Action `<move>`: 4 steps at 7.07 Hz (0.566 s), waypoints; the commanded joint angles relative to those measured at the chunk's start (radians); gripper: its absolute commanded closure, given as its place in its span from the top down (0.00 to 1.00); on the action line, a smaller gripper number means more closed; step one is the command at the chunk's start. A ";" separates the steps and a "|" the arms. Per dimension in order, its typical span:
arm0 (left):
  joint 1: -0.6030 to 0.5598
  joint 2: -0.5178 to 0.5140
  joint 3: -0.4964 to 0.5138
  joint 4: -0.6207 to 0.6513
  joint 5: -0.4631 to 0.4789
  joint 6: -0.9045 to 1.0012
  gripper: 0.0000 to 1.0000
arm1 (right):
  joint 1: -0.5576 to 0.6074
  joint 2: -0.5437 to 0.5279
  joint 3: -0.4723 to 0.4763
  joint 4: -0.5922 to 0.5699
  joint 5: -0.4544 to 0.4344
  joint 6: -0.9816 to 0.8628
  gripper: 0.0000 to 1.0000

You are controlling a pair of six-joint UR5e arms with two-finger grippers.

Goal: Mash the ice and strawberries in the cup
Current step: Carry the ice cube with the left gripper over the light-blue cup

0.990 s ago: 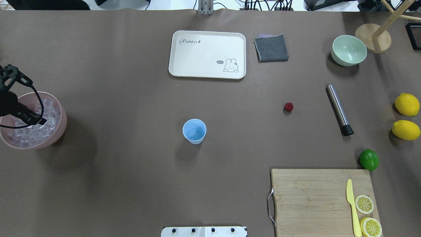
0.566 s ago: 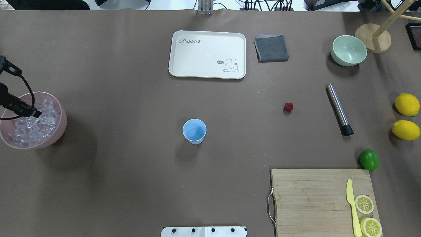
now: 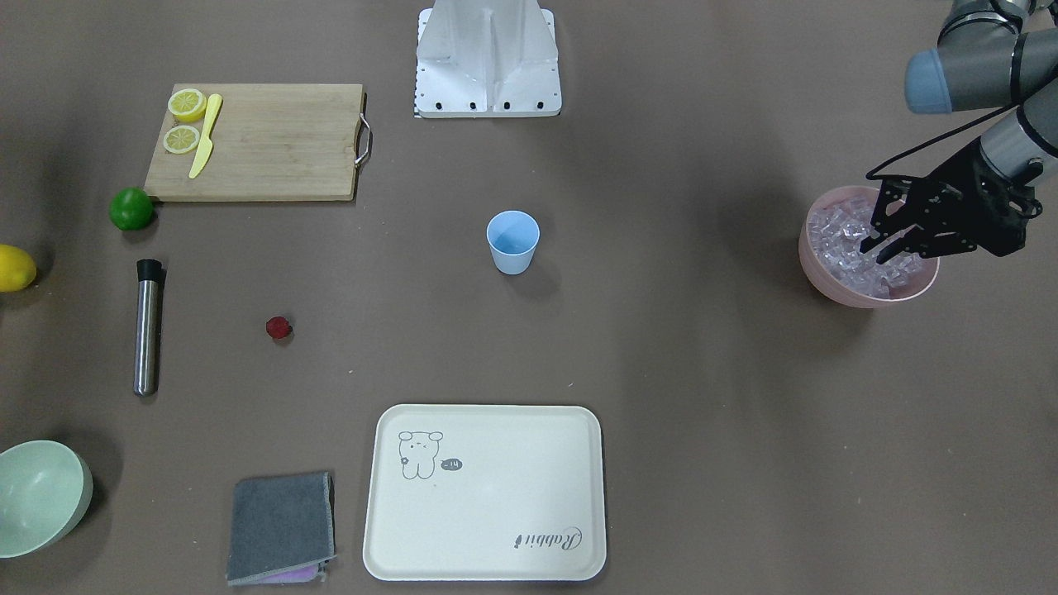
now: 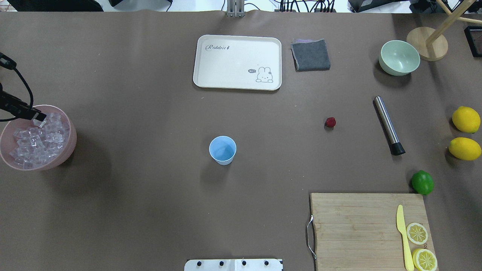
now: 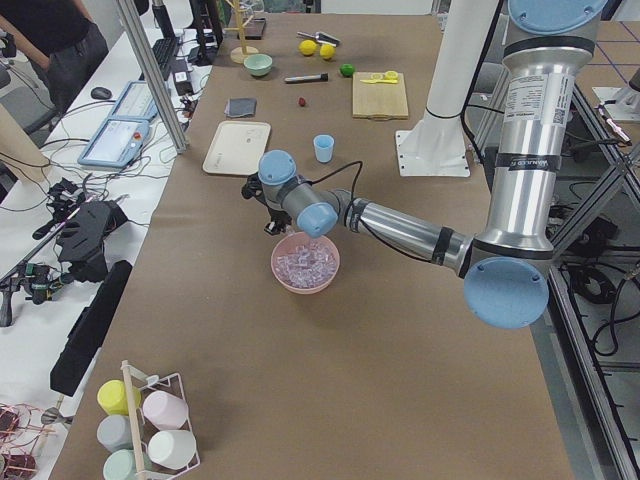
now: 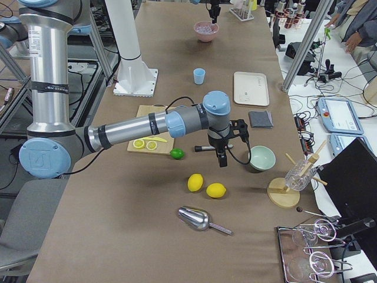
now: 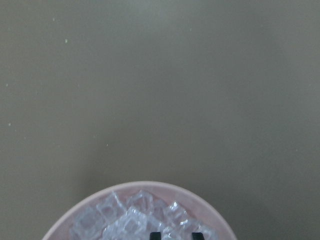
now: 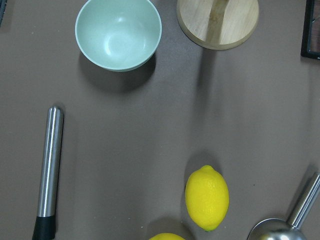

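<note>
cup (image 4: 222, 150): light blue
strawberry (image 4: 330, 122): dark red
ice (image 4: 35, 141): clear, glassy
ice bowl (image 4: 70, 145): pink
tray (image 4: 226, 71): cream, grey rabbit drawing
lime (image 4: 422, 182): green

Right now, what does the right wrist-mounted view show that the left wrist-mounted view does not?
Only the right wrist-mounted view shows the pale green bowl, the wooden stand base, the steel muddler, a whole lemon and a metal scoop. Only the left wrist-mounted view shows the pink bowl of ice and the fingertips of the left end effector over it. Both show the brown table.

Silver left arm (image 5: 528, 130), blue joint caps (image 5: 505, 292), seemingly lettered; black gripper (image 3: 878, 248).
</note>
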 commanded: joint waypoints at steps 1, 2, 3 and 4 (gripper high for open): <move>-0.005 -0.110 -0.002 0.073 -0.006 -0.014 0.00 | 0.000 0.003 -0.005 0.000 0.001 0.000 1.00; -0.004 -0.159 -0.002 0.082 -0.006 -0.078 0.00 | 0.000 0.003 -0.006 0.000 0.003 0.000 1.00; 0.004 -0.193 -0.005 0.082 -0.007 -0.133 0.00 | 0.000 0.003 -0.008 -0.002 0.003 0.000 1.00; 0.010 -0.233 -0.008 0.081 -0.007 -0.193 0.00 | 0.000 0.003 -0.009 -0.002 0.003 0.000 1.00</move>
